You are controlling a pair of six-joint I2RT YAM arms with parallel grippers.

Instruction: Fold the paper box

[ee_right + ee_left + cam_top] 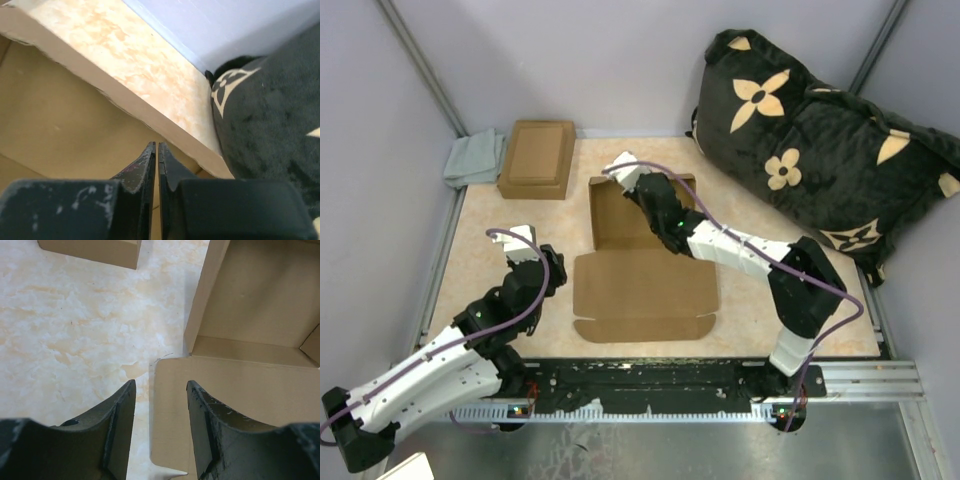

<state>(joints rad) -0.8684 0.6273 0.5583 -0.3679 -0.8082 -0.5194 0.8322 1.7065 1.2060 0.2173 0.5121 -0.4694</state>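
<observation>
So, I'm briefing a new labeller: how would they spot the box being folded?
Start at the marbled table, left of the black flowered cushion. In its middle lies the paper box. Unlike the closed smaller box at the far left corner, it is open, its lid flat toward the near edge.

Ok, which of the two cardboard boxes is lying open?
The larger paper box in the middle: its lid flap lies flat toward the near edge, tray walls up. The smaller box at the far left is closed.
</observation>
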